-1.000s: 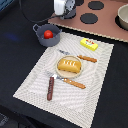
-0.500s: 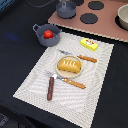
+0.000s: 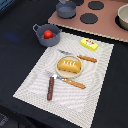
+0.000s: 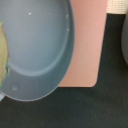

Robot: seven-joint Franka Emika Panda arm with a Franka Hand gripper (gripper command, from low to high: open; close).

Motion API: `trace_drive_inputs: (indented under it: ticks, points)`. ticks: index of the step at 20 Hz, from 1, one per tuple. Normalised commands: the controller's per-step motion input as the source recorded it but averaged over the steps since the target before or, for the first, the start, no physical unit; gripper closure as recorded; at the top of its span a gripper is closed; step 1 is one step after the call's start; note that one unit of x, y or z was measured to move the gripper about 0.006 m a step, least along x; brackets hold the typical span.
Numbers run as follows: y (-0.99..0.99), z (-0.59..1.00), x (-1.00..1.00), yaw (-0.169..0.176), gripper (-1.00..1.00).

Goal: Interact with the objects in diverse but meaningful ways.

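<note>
Exterior view: golden scored bread loaf (image 3: 69, 65) rests on the tan plate (image 3: 61, 73) like a served meal; gripper unseen.

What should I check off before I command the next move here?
1. Pincer state: cannot tell; it shows in neither view.
2. Tomato seated in the pot: ok.
3. Bread loaf centred on the plate: ok.
4. Yellow packet lying flat on the placemat, clear of the cutlery: ok.
5. Sausage apart from the plate, beside the orange-handled fork: ok.
6. Wrist camera over the grey pan on the pink stove board: ok, but clearance above it: cannot tell.
</note>
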Motion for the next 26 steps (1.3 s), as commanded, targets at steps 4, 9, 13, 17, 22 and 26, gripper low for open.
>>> trace_drive_inputs:
  ticks: [4,9,13,17,22,26]
  points:
    - [-0.89,0.14,0.00,-0.028,-1.00]
    - [-0.91,0.17,0.00,-0.021,-1.00]
    - [-0.90,0.02,-0.02,-0.017,-1.00]
    - [-0.80,0.00,-0.10,-0.020,-1.00]
    - [-0.71,0.00,-0.14,-0.017,-1.00]
    - [-0.70,-0.07,-0.16,-0.018,-1.00]
